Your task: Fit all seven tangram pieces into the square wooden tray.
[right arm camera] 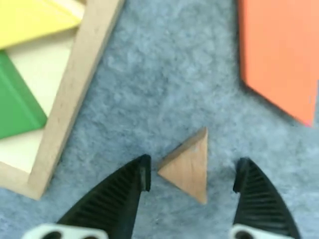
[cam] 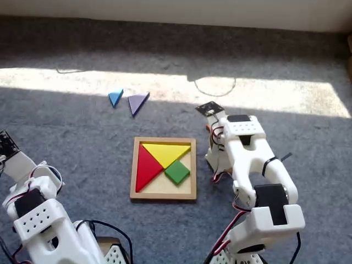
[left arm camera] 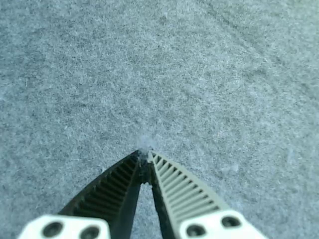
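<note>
At the centre of the high view: the square wooden tray [cam: 163, 196], flat on the grey bench [cam: 82, 159], with a yellow triangle [cam: 166, 152], a red triangle [cam: 146, 166] and a green square [cam: 177, 171] seated inside. Toward the upper left, well apart from the tray: a blue triangle [cam: 115, 97] and a purple triangle [cam: 137, 102], just beside each other in the sunlit strip. To the right of the tray: the right arm [cam: 250, 159], bent down over the bench near the tray's right edge.

Under that arm, in the right wrist view: the right hand [right arm camera: 193, 173], spread wide, straddling a small wood-coloured triangle [right arm camera: 188, 168] without visibly touching it. Piece flat on the bench, near the tray's rim but outside it, with an orange piece [right arm camera: 279, 55] near on the other side. Long edge roughly in line with the fingers and facing one of them; opposite corner aimed at the other fingertip [right arm camera: 142, 174]. Judged from this: centred for the grasp, closing likely to pinch corner against long edge, with some risk of the piece twisting.

At the lower left of the high view: the left arm [cam: 38, 220], well away from every loose piece. In its wrist view, the left hand [left arm camera: 145, 160], pinched closed on nothing, tips touching, over bare bench. Plainly the farther of the two from the small triangle. Four pieces outside the tray, not yet placed.
</note>
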{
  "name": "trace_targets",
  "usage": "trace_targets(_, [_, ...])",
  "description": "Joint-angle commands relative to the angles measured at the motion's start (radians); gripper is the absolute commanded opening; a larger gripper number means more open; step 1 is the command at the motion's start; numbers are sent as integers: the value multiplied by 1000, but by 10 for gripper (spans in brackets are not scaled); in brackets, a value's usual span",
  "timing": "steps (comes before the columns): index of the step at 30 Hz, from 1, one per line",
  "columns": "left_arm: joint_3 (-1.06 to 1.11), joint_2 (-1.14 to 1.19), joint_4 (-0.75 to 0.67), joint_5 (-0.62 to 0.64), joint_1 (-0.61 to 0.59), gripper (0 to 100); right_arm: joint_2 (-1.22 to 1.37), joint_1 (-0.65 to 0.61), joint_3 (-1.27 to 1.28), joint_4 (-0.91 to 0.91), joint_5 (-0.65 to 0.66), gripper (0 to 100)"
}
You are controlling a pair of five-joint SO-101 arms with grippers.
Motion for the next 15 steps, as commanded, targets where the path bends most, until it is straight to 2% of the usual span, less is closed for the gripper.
trace_targets(1, [-27,-13,-18,-8,-8,5,-1,27,1,-2,9,159])
trace_targets(11, [-27,-13,-18,-8,-8,5,-7,21,-7,7,9,57])
trace_targets(15, [-27,-13,-18,-8,-8,5,-93,10,-7,7,9,40])
